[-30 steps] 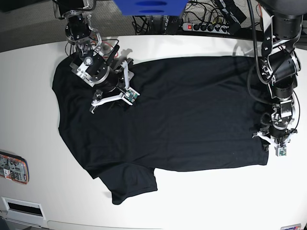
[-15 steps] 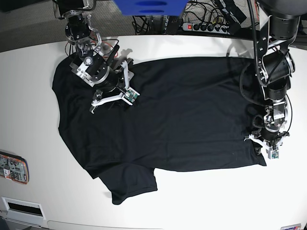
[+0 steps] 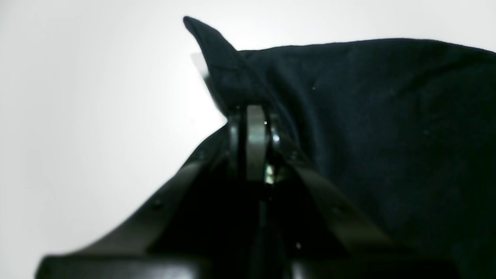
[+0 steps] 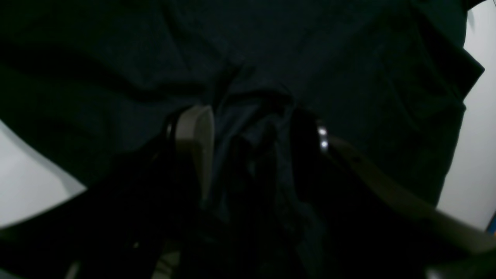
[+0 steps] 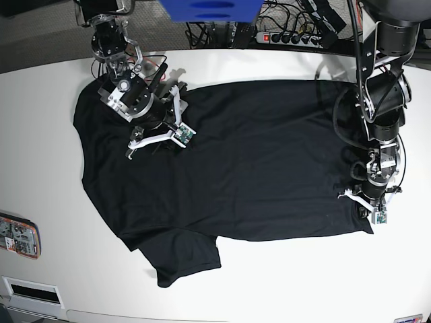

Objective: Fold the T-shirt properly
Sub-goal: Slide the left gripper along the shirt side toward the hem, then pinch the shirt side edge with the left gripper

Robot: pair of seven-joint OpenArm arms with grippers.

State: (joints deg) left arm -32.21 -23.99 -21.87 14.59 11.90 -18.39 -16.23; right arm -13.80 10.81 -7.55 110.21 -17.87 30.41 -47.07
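The black T-shirt lies spread flat on the white table, one sleeve pointing toward the front edge. At its right hem corner my left gripper is shut on the fabric. The left wrist view shows the closed fingers of the left gripper pinching a raised peak of T-shirt cloth. My right gripper hovers above the shirt's upper left, near the collar. In the right wrist view the right gripper stands open, with a bunched ridge of T-shirt between its fingers.
A power strip and cables lie behind the table's far edge, beside a blue object. A small colourful device sits at the table's left edge, and a white box at the front left corner.
My left gripper slid left from the table onto the shirt's right hem corner and shut on it, lifting the cloth slightly. The right arm has not moved.
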